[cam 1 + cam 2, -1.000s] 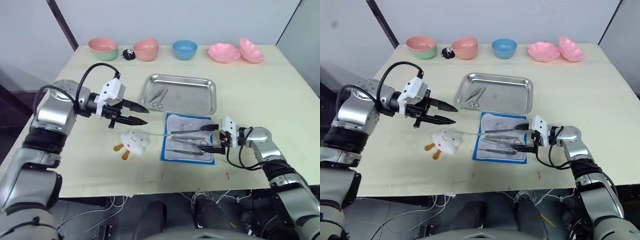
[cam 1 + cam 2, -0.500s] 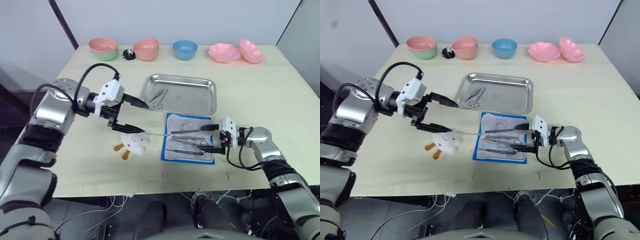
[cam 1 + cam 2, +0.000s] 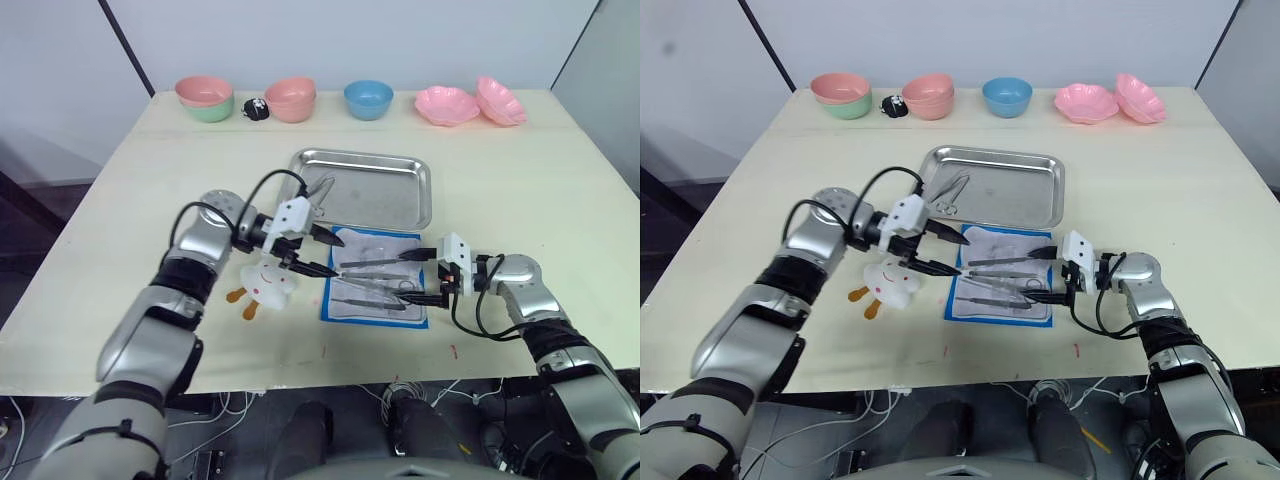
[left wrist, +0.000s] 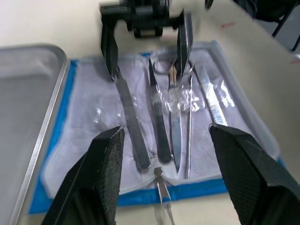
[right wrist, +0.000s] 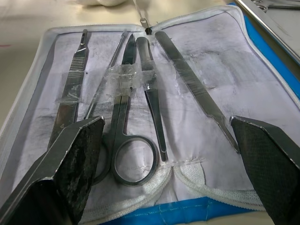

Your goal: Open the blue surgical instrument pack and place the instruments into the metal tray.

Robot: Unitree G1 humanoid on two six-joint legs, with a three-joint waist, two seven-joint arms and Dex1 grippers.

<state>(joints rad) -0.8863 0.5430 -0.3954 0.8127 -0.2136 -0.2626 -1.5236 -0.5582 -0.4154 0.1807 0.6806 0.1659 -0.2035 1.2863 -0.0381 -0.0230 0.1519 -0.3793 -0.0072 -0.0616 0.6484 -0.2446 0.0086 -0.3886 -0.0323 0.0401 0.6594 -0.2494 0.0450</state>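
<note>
A: Where is the left gripper [image 3: 320, 252] now?

B: It has swung in from over the bare table to the pack's near-left edge, right above the white plush toy [image 3: 268, 281]. 1 second ago it hung well to the left with its fingers already spread; now they are still spread, 1 tip toward the metal tray [image 3: 362, 188], the other at the blue border.

A: And the blue surgical instrument pack [image 3: 376, 275]?

B: It lies open and flat on the table just in front of the tray, white inner face up. In the left wrist view 5 tools sit side by side in it: forceps [image 4: 130, 123], tweezers [image 4: 158, 123], ring-handled scissors [image 4: 173, 112], a thin probe [image 4: 189, 127] and a scalpel handle [image 4: 211, 99]. Clear tape crosses some of them.

A: Anything in the tray?

B: 1 small pair of scissors [image 3: 319, 195] near its left end. So the opening is done and most of the transfer is left.

A: The right gripper [image 3: 420, 276]?

B: It has not moved, its fingers spread at the pack's right edge, straddling the handle ends and holding nothing.

A: So what does the shift mean?

B: I judge the left arm is lining up for the next pick, probably the forceps on the tray side. The tape may resist.
</note>
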